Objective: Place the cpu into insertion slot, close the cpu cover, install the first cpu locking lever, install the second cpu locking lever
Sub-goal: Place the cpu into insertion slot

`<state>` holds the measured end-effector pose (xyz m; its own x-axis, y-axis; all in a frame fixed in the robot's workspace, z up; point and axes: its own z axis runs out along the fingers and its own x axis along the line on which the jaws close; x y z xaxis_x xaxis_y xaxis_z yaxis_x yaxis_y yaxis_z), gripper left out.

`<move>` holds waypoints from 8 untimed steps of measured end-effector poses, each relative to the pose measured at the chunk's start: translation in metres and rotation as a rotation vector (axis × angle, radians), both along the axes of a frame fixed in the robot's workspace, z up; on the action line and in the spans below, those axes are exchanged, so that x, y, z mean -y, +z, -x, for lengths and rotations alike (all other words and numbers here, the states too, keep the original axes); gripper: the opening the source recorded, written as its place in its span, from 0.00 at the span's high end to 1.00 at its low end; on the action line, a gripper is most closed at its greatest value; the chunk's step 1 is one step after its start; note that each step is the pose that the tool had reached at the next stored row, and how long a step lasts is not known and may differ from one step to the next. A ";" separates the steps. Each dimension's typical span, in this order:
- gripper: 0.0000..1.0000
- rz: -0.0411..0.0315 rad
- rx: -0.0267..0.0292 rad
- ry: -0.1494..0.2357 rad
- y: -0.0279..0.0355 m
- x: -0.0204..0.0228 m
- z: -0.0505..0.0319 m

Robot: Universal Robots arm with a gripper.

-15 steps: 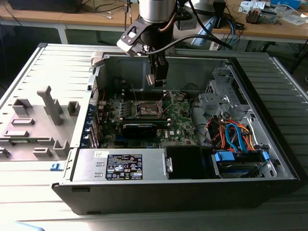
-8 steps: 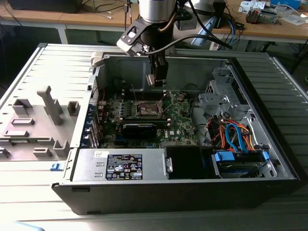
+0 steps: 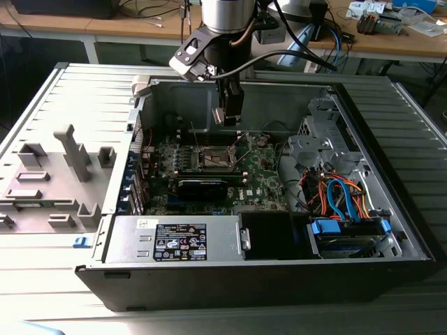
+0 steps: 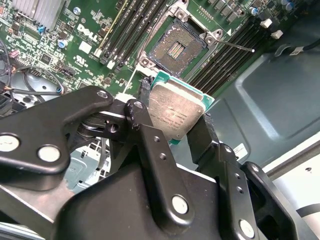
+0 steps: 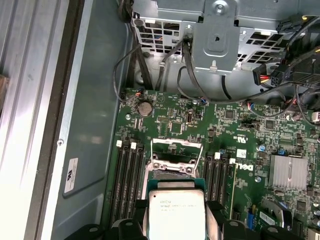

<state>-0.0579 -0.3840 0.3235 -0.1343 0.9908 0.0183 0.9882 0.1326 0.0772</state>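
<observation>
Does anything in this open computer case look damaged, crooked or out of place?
Only the small square cpu with a pale silvery-grey face, gripped in the black hand, stands out: its face looks smudged with dull patches. The square silver-rimmed insertion slot lies open and empty; nothing looks bent or askew.

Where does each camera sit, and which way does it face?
Exterior view: off the arm, looks down into the open computer case; arm and gripper hang over the green board.
First wrist view: on the arm, faces the green board; fingertips show.
Second wrist view: on the arm, faces the insertion slot past the gripper.
Both wrist views share the cpu in the gripper's grip.
</observation>
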 end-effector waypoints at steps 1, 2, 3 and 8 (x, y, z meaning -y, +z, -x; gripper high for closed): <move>0.45 0.0000 0.0000 -0.001 0.0000 0.0000 0.0000; 0.45 0.0000 0.0000 -0.002 0.0000 0.0000 0.0000; 0.45 0.0000 0.0000 -0.003 0.0000 0.0000 0.0000; 0.45 0.0001 0.0000 -0.007 -0.0001 0.0000 0.0000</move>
